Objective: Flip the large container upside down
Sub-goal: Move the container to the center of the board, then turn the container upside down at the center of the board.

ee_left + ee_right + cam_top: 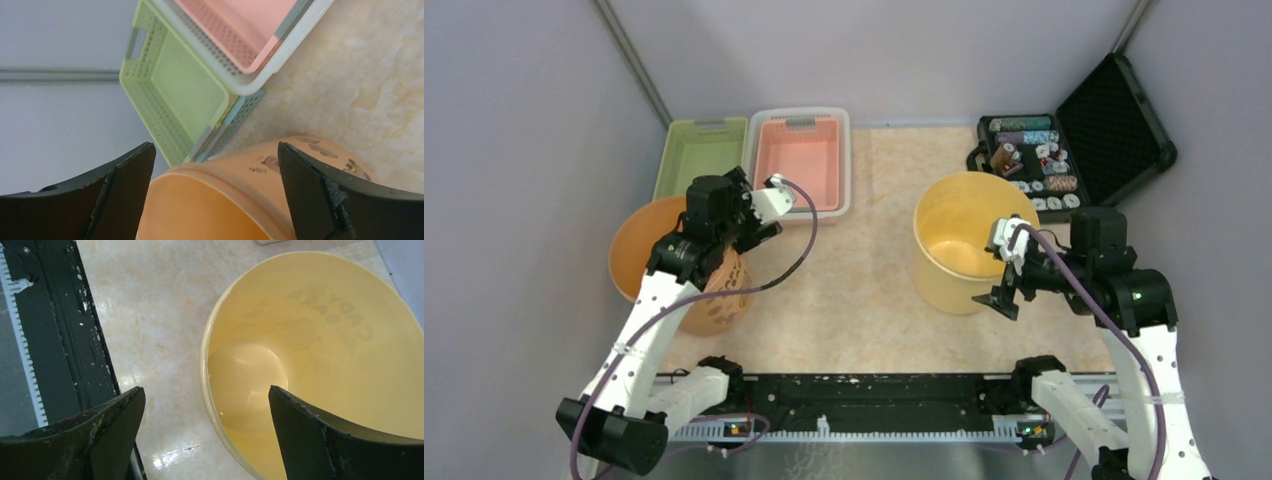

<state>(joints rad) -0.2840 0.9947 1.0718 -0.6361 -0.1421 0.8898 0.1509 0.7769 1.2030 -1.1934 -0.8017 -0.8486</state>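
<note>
An orange container [639, 255] stands at the left and looks tilted, its mouth up and towards the left wall, with dark markings on its outer wall [310, 152]. My left gripper [714, 258] is open right above it, and in the left wrist view [215, 150] its jaws straddle the orange rim [225, 185] without touching. A yellow container [964, 250] stands upright and empty at the right. My right gripper [1009, 285] is open at its near right rim, one finger over the table and one over the inside [207, 390].
A green basket [699, 155] and a pink basket in a white one [802, 160] stand at the back left, close behind the orange container. An open black case of chips [1064, 150] lies at the back right. A black rail [854, 395] runs along the near edge.
</note>
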